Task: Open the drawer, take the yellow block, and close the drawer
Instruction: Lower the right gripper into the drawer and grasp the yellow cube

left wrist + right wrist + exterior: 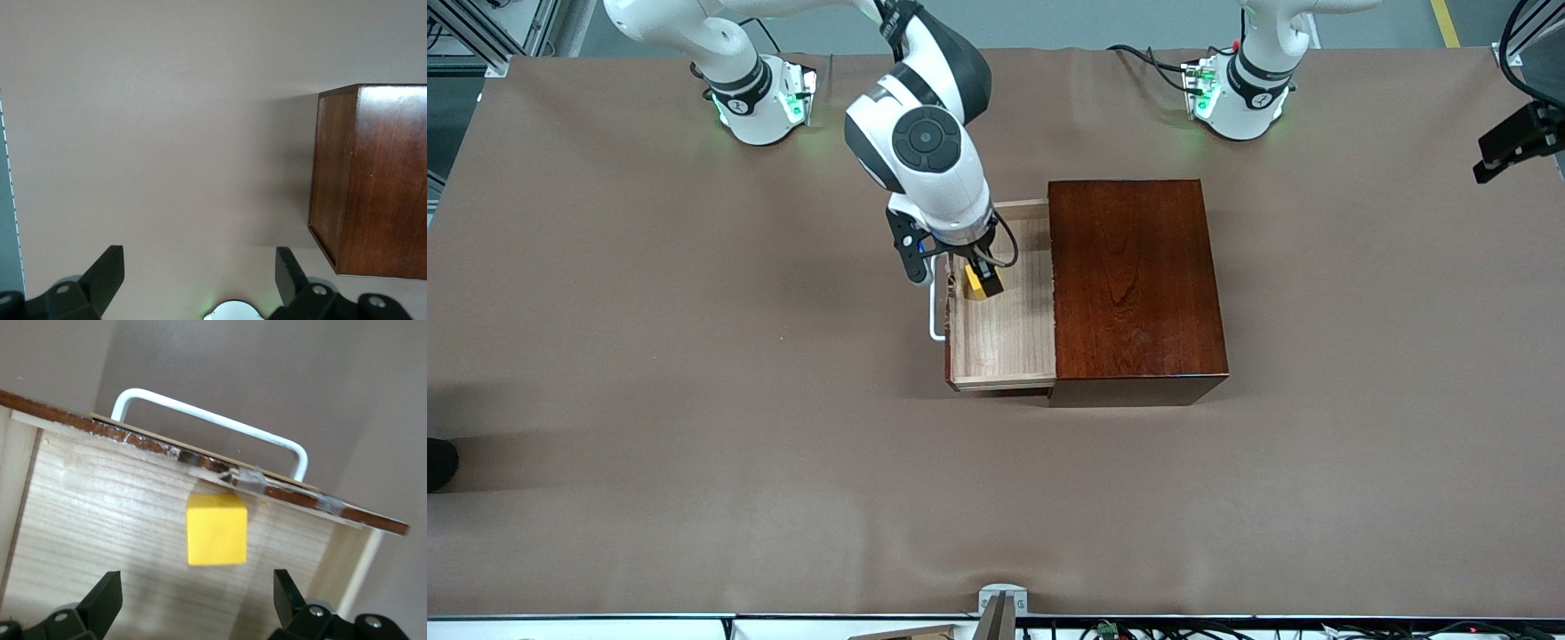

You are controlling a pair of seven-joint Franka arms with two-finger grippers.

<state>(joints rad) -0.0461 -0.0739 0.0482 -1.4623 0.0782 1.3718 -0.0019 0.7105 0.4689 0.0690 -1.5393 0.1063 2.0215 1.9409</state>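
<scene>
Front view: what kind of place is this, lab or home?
Most likely a robotics lab bench: two arm bases bolted to a table under brown covering, metal framing at its edge, and loose cables beside one base.

1 yellow block (217, 529), 1 drawer (1005, 342), 1 wooden box (1134, 284)

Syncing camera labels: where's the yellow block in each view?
Front view: yellow block in the open drawer, under the right gripper.
Left wrist view: not in it.
Right wrist view: mid-frame, by the drawer front.
Shared landmark: white handle.
</scene>
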